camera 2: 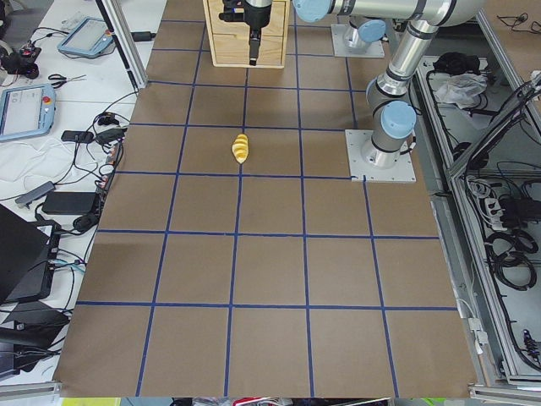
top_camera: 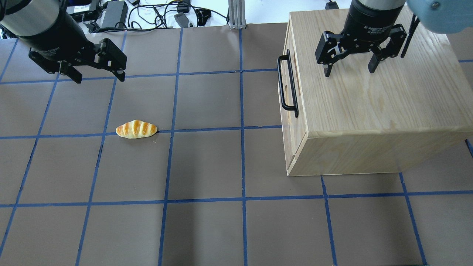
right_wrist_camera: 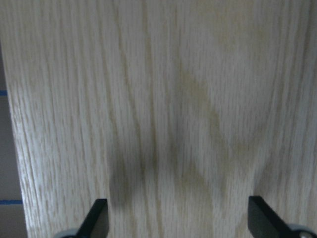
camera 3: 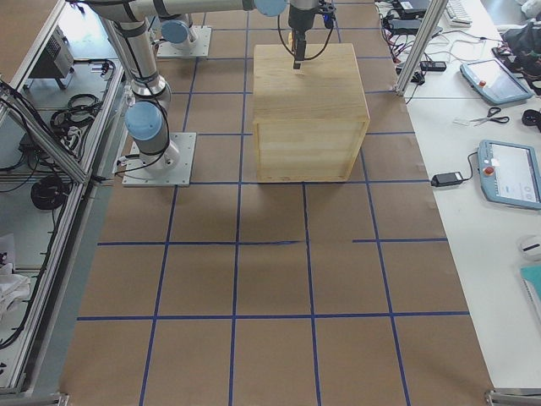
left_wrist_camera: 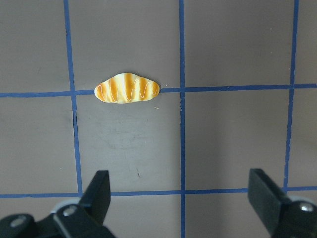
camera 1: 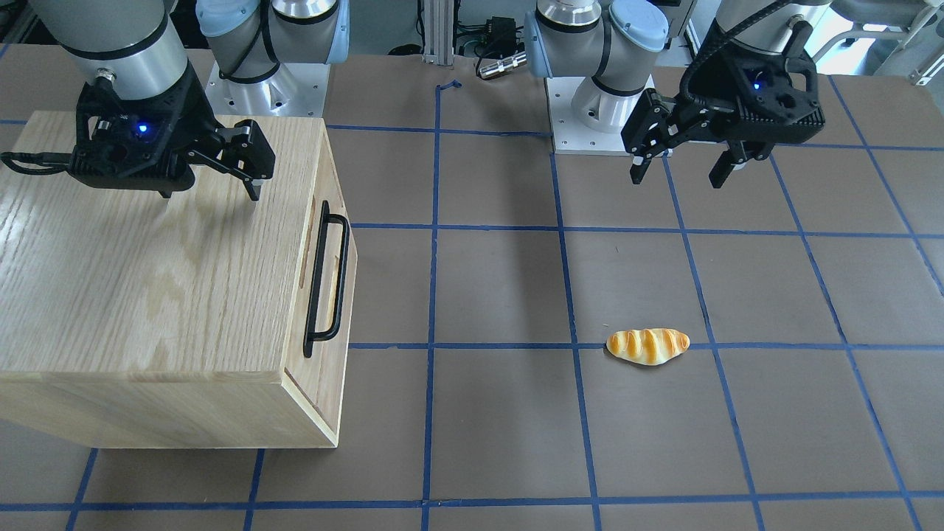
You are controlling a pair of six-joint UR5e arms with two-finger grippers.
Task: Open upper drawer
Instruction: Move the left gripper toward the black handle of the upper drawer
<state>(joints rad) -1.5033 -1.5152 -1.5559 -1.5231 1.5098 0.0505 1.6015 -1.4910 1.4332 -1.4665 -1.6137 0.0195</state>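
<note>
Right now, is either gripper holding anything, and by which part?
Nothing is held. The right gripper hangs open over the cabinet, clear of the upper drawer; the left gripper is open above the table.

Left hand [top_camera: 99, 77] and right hand [top_camera: 349, 72], both aloft and downward-pointing, jaws wide apart.

Brown table [top_camera: 207, 229] — blue tape grid [top_camera: 243, 162] — white side benches [camera 3: 461, 254].
</note>
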